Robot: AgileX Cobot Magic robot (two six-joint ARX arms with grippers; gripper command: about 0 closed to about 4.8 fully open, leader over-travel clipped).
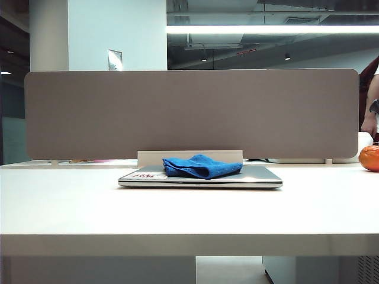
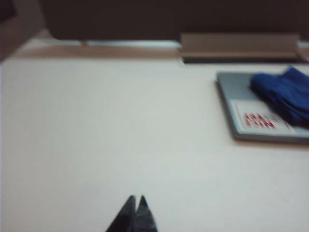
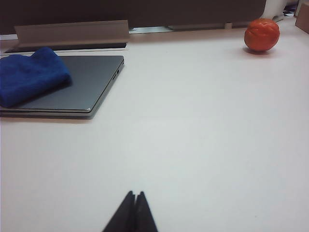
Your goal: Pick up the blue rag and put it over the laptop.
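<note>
Blue rag (image 1: 201,166) on laptop (image 1: 260,175); left hand (image 2: 135,199), right hand (image 3: 134,194) apart, closed

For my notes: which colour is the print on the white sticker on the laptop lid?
Red, on the white sticker of the laptop; clearest in the left wrist view.

The exterior view looks level across the table (image 1: 189,207), square-on to the laptop (image 1: 260,176) at mid-distance. Each wrist view looks forward low over the table past its closed gripper: left gripper (image 2: 135,199) left of the laptop, right gripper (image 3: 134,194) right. All three share the laptop and rag (image 1: 201,165).
</note>
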